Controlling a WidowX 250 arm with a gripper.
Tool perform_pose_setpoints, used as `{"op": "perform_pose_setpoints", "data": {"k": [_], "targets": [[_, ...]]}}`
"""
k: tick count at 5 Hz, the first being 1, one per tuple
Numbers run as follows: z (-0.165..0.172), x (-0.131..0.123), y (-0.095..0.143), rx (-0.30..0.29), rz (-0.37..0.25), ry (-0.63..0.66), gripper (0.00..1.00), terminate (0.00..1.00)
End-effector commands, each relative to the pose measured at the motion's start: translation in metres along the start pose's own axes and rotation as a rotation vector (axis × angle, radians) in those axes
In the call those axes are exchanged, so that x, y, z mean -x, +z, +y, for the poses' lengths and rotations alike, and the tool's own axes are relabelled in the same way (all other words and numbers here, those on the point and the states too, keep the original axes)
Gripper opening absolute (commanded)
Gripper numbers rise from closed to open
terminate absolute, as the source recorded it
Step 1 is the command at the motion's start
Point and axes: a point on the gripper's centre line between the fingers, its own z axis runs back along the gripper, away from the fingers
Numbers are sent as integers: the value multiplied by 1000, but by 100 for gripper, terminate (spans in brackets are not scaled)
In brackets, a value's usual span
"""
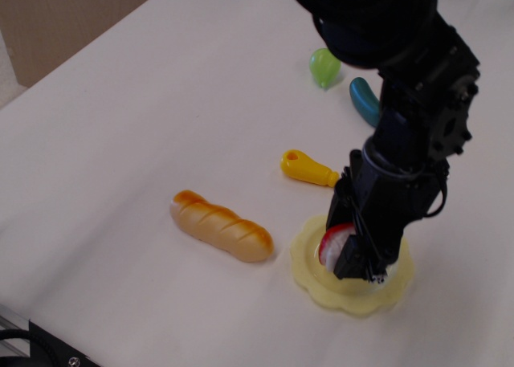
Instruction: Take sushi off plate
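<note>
The sushi, white rice with a red strip, is tilted on its side over the left part of the pale yellow scalloped plate. My black gripper comes down from above and is shut on the sushi, holding it just above or at the plate's surface. The arm hides the right half of the sushi and the plate's middle. I cannot tell whether the sushi still touches the plate.
A golden-brown bread loaf lies left of the plate. A yellow handle-shaped toy lies behind the plate. A green pear-like toy and a teal toy sit farther back. The table's front edge runs at the lower left.
</note>
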Motion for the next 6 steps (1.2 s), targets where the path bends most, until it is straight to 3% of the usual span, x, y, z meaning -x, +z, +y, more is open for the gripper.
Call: {"op": "perform_pose_setpoints", "data": {"k": [1,3,4,6], "targets": [[21,33,47,-50,-80,130,0,0],[62,97,21,-24,-48,362,0,0],[80,112,16,-27,-54,423,0,0],[114,119,4,-23,-56,472,0,0]]}}
